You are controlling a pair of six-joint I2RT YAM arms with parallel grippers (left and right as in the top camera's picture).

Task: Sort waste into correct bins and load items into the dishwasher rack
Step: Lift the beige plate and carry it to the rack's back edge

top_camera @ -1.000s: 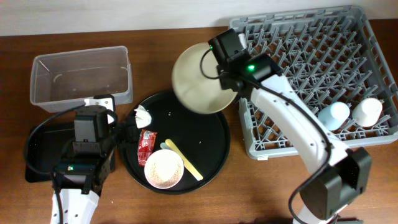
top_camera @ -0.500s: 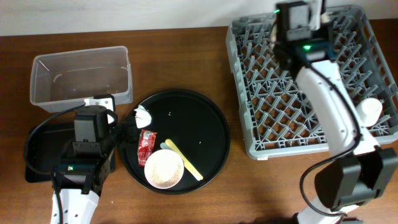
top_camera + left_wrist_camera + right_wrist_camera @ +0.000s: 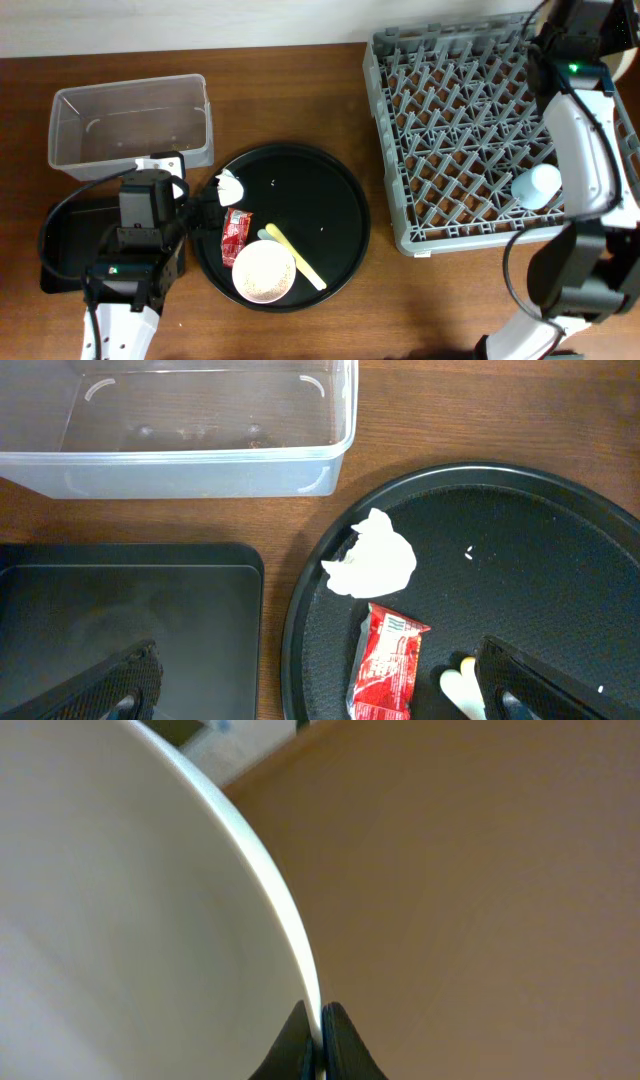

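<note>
Cream plate (image 3: pixel 120 920), smooth w/ a thin pale rim, fills the left of the right wrist view. Right gripper (image 3: pixel 318 1045) is nearly closed, fingertips pinching the plate's rim, over the far right corner of the dishwasher rack (image 3: pixel 470 140). Left gripper (image 3: pixel 315 680) gapes wide, holding nothing.

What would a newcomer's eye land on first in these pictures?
The big grey dishwasher rack fills the overhead view's right side. Left of it, a round black tray holds a bright red sachet. In the right wrist view, the right pincer pinches the rim of the cream plate.
</note>
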